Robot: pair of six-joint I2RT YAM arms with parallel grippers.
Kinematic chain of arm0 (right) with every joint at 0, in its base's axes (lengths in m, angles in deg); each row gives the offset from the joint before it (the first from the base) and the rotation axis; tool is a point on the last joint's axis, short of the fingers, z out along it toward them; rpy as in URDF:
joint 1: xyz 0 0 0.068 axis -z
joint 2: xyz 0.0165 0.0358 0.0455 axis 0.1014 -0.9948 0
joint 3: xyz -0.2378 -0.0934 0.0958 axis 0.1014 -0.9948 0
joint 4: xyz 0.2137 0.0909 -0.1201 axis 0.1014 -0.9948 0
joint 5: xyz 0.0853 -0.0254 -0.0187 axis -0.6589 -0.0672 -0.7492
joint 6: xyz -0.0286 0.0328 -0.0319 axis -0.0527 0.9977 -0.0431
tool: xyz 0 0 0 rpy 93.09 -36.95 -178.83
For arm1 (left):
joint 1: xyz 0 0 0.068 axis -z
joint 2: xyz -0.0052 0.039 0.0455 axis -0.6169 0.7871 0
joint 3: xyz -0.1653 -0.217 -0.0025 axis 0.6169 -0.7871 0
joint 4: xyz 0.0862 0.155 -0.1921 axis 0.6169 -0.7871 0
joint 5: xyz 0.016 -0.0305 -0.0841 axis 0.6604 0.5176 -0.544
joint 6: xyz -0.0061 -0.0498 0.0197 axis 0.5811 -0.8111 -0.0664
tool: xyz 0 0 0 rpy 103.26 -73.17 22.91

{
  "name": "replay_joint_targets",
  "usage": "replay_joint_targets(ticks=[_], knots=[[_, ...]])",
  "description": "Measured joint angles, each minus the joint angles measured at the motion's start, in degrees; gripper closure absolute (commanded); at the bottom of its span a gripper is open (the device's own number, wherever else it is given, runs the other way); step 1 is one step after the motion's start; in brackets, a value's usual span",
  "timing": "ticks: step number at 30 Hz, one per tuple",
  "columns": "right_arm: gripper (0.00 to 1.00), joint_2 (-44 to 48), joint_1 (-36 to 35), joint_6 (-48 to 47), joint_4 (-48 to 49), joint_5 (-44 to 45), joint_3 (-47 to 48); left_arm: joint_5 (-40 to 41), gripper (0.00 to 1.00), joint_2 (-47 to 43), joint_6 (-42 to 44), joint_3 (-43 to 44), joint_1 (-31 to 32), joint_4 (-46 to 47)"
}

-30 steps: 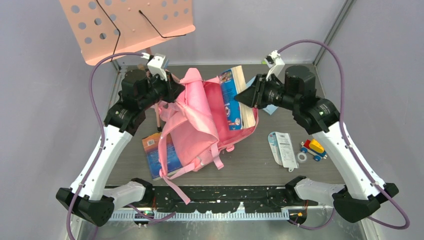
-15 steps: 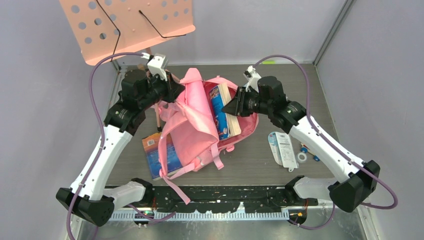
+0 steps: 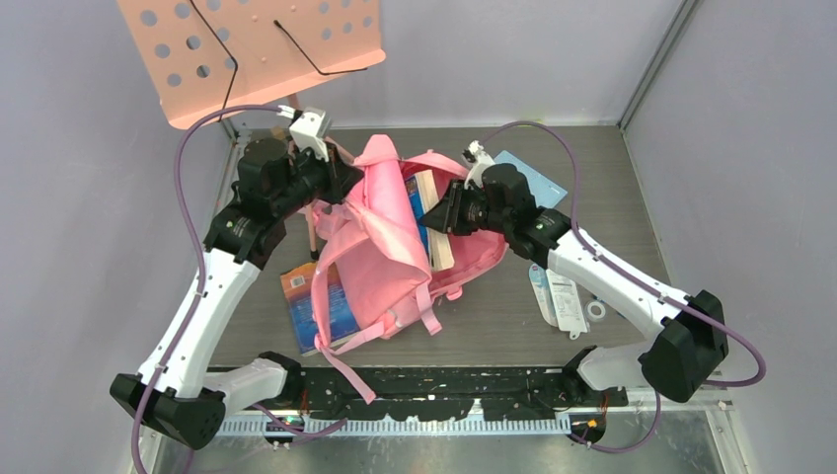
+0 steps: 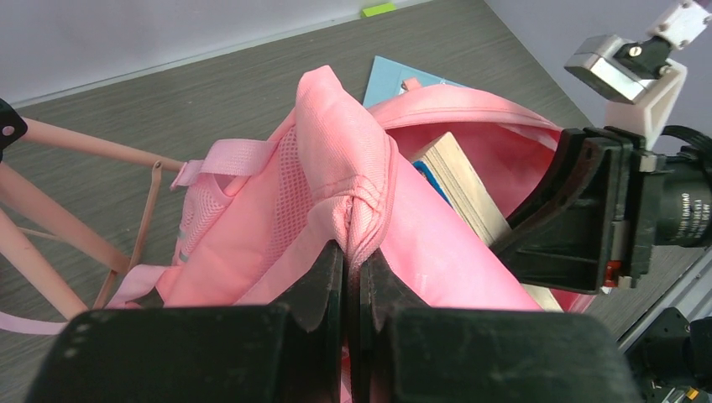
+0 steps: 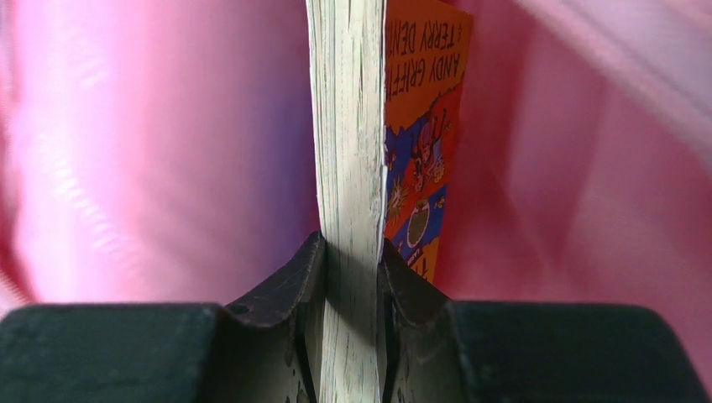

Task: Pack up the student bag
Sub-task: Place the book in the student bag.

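The pink student bag (image 3: pixel 380 247) lies mid-table with its mouth held open toward the right. My left gripper (image 3: pixel 341 178) is shut on the bag's upper fabric rim (image 4: pixel 357 206), lifting it. My right gripper (image 3: pixel 446 212) is shut on a thick paperback book (image 3: pixel 432 227) with a blue and orange cover (image 5: pixel 420 168). The book stands on edge inside the bag's opening, pink lining on both sides of it. In the left wrist view the book's pale page block (image 4: pixel 466 189) shows inside the bag (image 4: pixel 437 252), next to the right gripper (image 4: pixel 520 252).
A second book (image 3: pixel 311 301) lies partly under the bag at the left. A light blue book (image 3: pixel 538 178) lies behind the right arm. A white packet (image 3: pixel 563 296) and a small ring (image 3: pixel 596 310) lie at the right. The salmon music stand (image 3: pixel 247 49) rises at the back left.
My right arm has swung left and down, carrying the book from above the bag's right edge into its opening. The left gripper has held still on the rim.
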Motion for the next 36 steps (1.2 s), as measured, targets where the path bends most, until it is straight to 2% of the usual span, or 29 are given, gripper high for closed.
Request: replay_joint_targets(ticks=[1, 7, 11, 15, 23, 29, 36], knots=[[0.96, -0.2, -0.1, -0.2, -0.2, 1.3, -0.3, -0.1, 1.00, -0.1, 0.0, -0.1, 0.0, 0.0], [0.53, -0.4, -0.2, -2.4, -3.8, 10.4, -1.2, -0.1, 1.00, -0.6, 0.0, -0.7, -0.1, 0.4], [0.36, -0.3, -0.2, -3.0, -5.2, 14.8, -1.4, -0.3, 1.00, -0.6, 0.0, -0.9, -0.1, 0.5], [0.29, -0.3, -0.1, -2.7, -5.9, 16.2, -1.9, -0.5, 1.00, -0.6, 0.0, -1.0, -0.1, 0.5], [0.26, -1.1, -0.2, -2.1, -6.1, 15.8, -2.8, -0.5, 1.00, -0.6, 0.0, -1.1, -0.2, 0.7], [0.19, -0.9, -0.2, -2.4, -7.3, 15.5, -3.1, -0.3, 1.00, -0.6, 0.0, -1.1, -0.2, 0.8], [0.09, 3.8, -0.2, -5.2, -12.8, 15.8, -1.9, 0.7, 1.00, -0.8, 0.0, -1.3, -0.2, 0.8]])
